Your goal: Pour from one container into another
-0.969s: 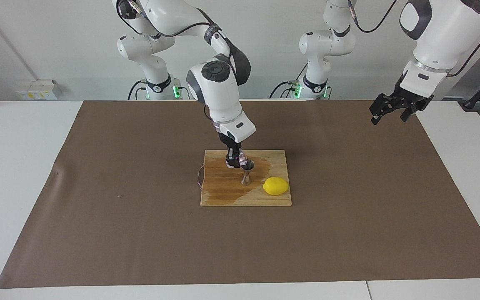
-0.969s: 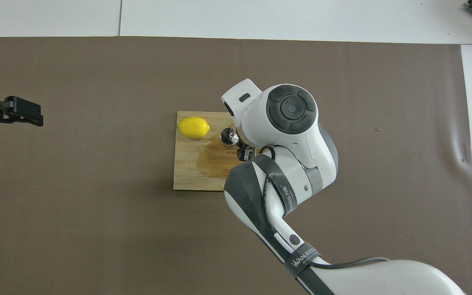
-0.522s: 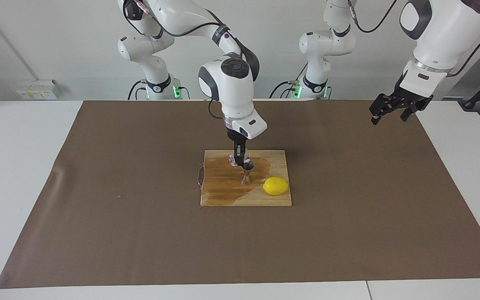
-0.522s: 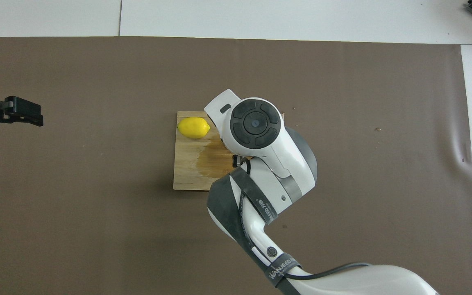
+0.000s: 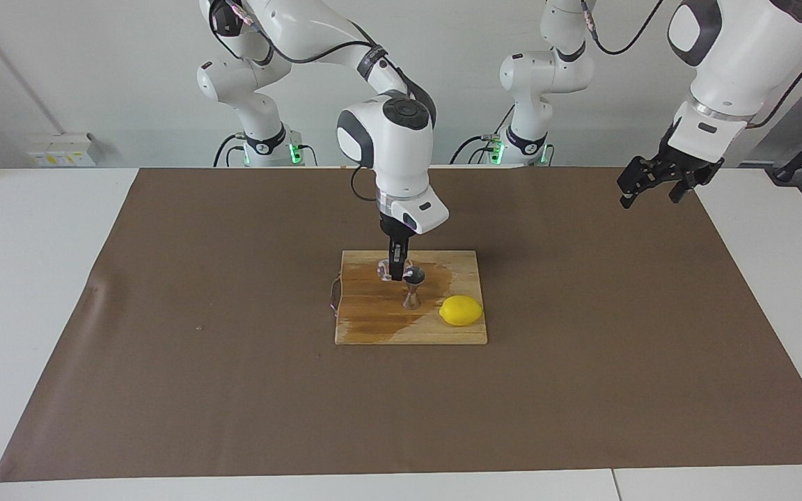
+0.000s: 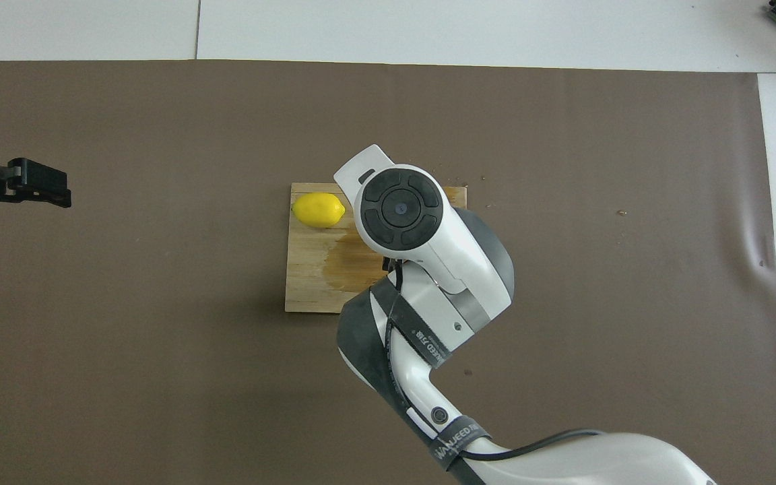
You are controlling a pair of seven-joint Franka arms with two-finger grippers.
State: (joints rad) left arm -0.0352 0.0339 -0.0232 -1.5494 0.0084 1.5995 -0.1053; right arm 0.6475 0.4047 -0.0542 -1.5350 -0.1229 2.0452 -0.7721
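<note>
Since a second ago my right arm has swung from a tilted pour to nearly vertical, so the glass cup (image 5: 388, 268) went from tipped over the jigger (image 5: 412, 288) to more or less upright. Right gripper (image 5: 396, 273) points straight down now, jaws clamped on the cup, which is over the wooden board (image 5: 373, 320). I can't tell whether its base is touching the wood.

That jigger stands upright on the board, just beside the closed jaws toward the left arm's end, and I see a small gap between it and the cup. A yellow lemon (image 5: 461, 310) lies past the jigger from the jaws, farther from the robots, near the board's corner. Big wet dark patch on the wood spreads out from under the jaws toward the lemon.

From overhead the right arm's wrist hides the cup and the jigger completely; only the lemon (image 6: 318, 209) and part of the board (image 6: 307, 283) show.

Left gripper (image 5: 655, 182) hangs up in the air, waiting over the brown mat (image 5: 234, 390) at its own end, fingers spread wide and holding nothing. It hasn't budged.
</note>
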